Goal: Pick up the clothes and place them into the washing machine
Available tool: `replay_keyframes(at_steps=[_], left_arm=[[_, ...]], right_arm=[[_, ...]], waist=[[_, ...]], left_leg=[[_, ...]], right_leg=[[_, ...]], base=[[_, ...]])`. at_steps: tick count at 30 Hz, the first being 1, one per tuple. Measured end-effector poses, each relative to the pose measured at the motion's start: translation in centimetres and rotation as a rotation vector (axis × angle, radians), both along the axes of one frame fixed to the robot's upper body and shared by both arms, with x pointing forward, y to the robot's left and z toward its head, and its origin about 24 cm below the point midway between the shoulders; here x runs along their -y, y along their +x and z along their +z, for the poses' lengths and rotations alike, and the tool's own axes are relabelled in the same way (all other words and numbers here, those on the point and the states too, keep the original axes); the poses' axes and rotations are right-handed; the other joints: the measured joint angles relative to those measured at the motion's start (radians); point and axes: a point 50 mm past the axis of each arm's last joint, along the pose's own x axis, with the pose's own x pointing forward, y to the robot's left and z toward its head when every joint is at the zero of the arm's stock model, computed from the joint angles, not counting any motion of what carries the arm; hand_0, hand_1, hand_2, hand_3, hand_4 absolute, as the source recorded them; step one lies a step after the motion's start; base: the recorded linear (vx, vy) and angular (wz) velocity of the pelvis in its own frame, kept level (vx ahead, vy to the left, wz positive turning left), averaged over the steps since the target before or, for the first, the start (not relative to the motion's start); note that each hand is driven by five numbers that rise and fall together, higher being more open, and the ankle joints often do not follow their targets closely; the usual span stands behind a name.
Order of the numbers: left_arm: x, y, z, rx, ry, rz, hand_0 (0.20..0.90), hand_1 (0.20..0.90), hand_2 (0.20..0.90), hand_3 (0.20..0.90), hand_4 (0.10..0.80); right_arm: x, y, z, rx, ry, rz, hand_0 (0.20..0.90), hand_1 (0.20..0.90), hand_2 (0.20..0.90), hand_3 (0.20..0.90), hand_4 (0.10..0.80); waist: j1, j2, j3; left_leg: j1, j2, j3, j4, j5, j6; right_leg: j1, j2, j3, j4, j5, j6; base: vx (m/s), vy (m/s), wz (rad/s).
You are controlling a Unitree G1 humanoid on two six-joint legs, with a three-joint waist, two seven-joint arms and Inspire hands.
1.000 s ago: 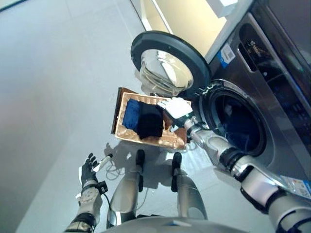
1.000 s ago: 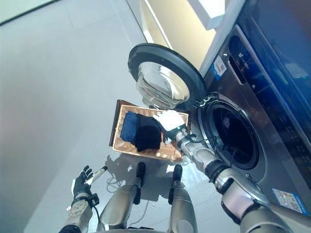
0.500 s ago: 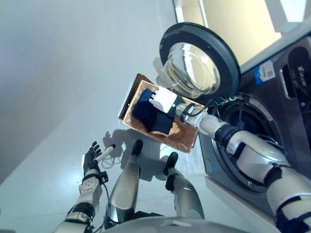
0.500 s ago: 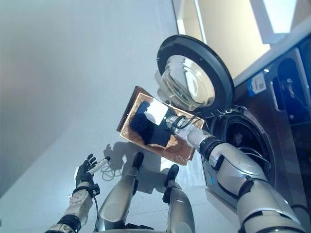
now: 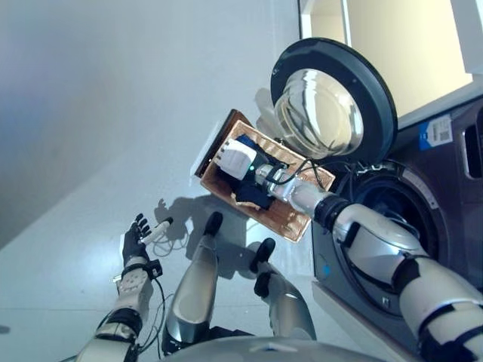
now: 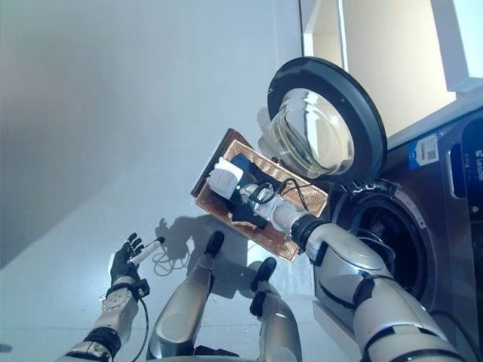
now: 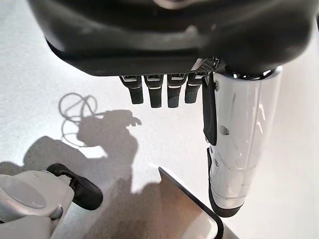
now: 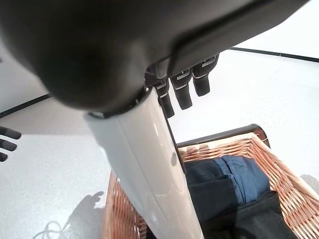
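A wicker basket (image 5: 290, 215) sits on a brown stand in front of the washing machine's open drum (image 5: 400, 226). A blue garment (image 8: 224, 179) and a black garment (image 8: 254, 219) lie folded inside it. My right hand (image 5: 235, 160), with its white thumb cover, hovers over the clothes toward the basket's far side. Its fingers (image 8: 182, 92) are straight, and it is open and holds nothing. My left hand (image 5: 136, 245) hangs low at the left, away from the basket. It is open and idle.
The round glass door (image 5: 332, 102) of the washing machine stands swung open just behind the basket. The machine's front panel (image 5: 453, 136) fills the right side. Pale floor (image 5: 90, 113) stretches to the left.
The camera has swung, shifting the whole scene. My right hand has moved from the basket's machine-side edge across the clothes toward its far side. The left hand stays idle.
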Motion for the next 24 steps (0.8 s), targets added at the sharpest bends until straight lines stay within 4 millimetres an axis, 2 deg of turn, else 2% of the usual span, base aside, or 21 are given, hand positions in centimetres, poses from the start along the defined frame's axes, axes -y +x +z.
replay_keyframes(at_steps=[7, 12, 24], left_arm=[[0.0, 0.4, 0.3, 0.017, 0.000, 0.000, 0.900, 0.900, 0.900, 0.900, 0.800], [0.1, 1.0, 0.8, 0.048, -0.021, 0.014, 0.900, 0.900, 0.900, 0.900, 0.800], [0.1, 1.6, 1.2, 0.070, -0.026, 0.014, 0.900, 0.900, 0.900, 0.900, 0.800]], right_arm=[[1.5, 0.5, -0.2, -0.001, -0.013, -0.064, 0.900, 0.900, 0.900, 0.900, 0.800], [1.8, 0.7, -0.1, 0.007, 0.000, -0.091, 0.900, 0.900, 0.900, 0.900, 0.800], [3.1, 0.7, -0.7, -0.016, 0.004, -0.140, 0.900, 0.900, 0.900, 0.900, 0.800]], waist=[[-0.001, -0.002, 0.007], [0.000, -0.003, 0.053], [-0.004, -0.005, 0.058]], left_leg=[[-0.022, 0.000, -0.018, 0.005, 0.001, -0.002], [-0.033, 0.000, -0.026, 0.006, 0.004, -0.005], [-0.035, 0.000, -0.027, 0.004, 0.004, -0.005]], right_leg=[[-0.013, 0.000, -0.017, 0.000, -0.002, -0.002], [-0.019, 0.002, -0.025, 0.001, -0.004, -0.004], [-0.021, 0.001, -0.028, 0.000, -0.005, -0.004]], base=[[-0.004, -0.002, 0.06], [-0.006, 0.002, 0.03], [0.000, 0.000, 0.00]])
